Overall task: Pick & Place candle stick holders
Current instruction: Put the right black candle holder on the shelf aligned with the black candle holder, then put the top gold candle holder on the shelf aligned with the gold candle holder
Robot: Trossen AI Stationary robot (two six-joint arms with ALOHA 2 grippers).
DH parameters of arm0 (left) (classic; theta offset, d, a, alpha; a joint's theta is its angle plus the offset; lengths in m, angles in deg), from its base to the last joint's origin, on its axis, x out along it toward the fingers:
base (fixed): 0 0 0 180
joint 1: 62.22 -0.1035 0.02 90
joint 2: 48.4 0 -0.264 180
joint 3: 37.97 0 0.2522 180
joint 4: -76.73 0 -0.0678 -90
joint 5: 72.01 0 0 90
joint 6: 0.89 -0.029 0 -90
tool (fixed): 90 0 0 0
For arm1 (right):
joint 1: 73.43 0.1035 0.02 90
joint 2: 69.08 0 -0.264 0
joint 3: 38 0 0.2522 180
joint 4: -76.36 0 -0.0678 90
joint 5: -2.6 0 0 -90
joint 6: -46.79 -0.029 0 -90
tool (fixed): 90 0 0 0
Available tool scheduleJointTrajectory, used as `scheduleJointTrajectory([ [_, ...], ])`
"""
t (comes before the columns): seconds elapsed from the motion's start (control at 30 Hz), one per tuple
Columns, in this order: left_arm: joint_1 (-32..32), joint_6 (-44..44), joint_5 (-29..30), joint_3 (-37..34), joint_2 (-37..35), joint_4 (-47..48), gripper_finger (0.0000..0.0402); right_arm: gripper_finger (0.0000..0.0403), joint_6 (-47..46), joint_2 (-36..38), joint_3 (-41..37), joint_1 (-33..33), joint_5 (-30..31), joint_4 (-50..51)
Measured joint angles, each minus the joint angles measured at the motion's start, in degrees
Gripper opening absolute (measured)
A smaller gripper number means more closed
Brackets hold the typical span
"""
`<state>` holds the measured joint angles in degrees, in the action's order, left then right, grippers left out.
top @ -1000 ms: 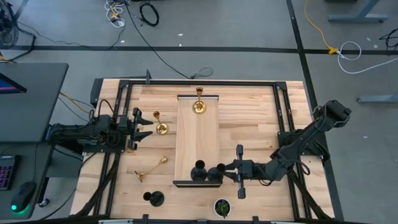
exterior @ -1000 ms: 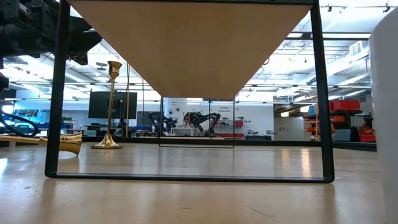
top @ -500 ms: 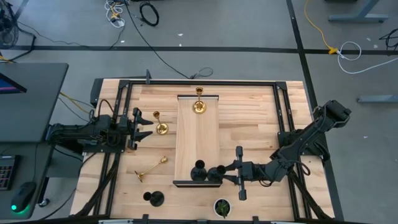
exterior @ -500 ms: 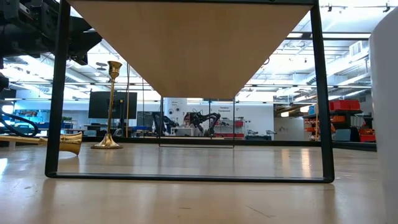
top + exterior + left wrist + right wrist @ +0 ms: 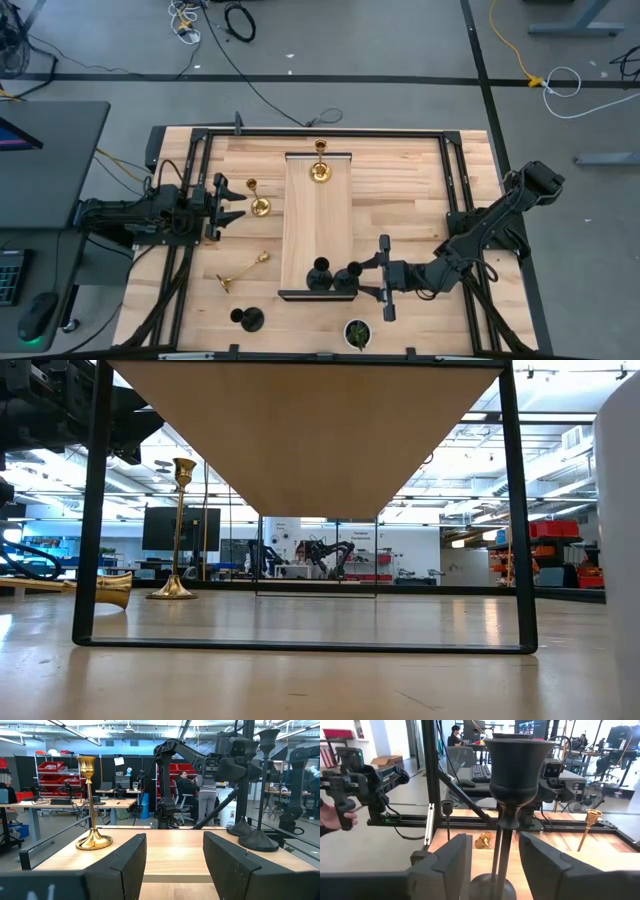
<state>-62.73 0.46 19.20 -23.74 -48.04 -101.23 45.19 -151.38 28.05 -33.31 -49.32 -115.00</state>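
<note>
My right gripper (image 5: 362,277) stands open at the near end of the raised wooden platform (image 5: 315,225). Its fingers flank the thin stem (image 5: 500,851) of an upright black candle stick holder (image 5: 347,278) without touching it. A second black holder (image 5: 320,274) stands beside it on its base. A gold holder (image 5: 320,172) stands at the platform's far end. My left gripper (image 5: 228,200) waits open at the table's left, facing an upright gold holder (image 5: 259,205). Another gold holder (image 5: 243,270) lies on its side on the table. A black holder (image 5: 247,318) stands near the front edge.
A round white pot with a green plant (image 5: 357,333) stands at the front edge, just right of the platform. The platform's black metal frame (image 5: 95,510) rises from the table. Bare wood lies to the platform's right (image 5: 400,200).
My right gripper has opened and let go of the black holder's stem. The holder stays upright on the platform's near end. Nothing else has moved.
</note>
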Motion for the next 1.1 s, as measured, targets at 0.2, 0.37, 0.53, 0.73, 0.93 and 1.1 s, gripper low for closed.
scheduleJointTrajectory([
  [0.2, 0.0, 0.0, 0.0, 0.01, 0.0, 0.0, 0.0197, 0.0191, 0.98, 0.04, 0.0, -0.19, 4.81, 1.91],
  [0.37, 0.0, 0.0, 0.0, 0.02, 0.0, 0.0, 0.0197, 0.0192, 1.07, 0.07, 0.0, -0.13, 6.07, 2.97],
  [0.53, -0.01, 0.0, -0.01, 0.0, 0.01, 0.01, 0.0197, 0.0192, 2.08, 0.07, 0.0, 0.42, 6.03, 3.77],
  [0.73, 0.0, 0.0, 0.0, 0.0, 0.0, 0.0, 0.0197, 0.0192, 3.02, 0.16, 0.0, 1.78, 6.05, 3.85],
  [0.93, 0.0, 0.0, 0.0, 0.02, 0.0, 0.0, 0.0197, 0.0192, 3.98, 0.73, 0.0, 3.59, 12.72, 5.67],
  [1.1, 0.0, 0.0, 0.0, 0.02, 0.0, 0.02, 0.0197, 0.0192, 0.74, 2.46, 0.0, 4.9, 15.45, 11.74],
])
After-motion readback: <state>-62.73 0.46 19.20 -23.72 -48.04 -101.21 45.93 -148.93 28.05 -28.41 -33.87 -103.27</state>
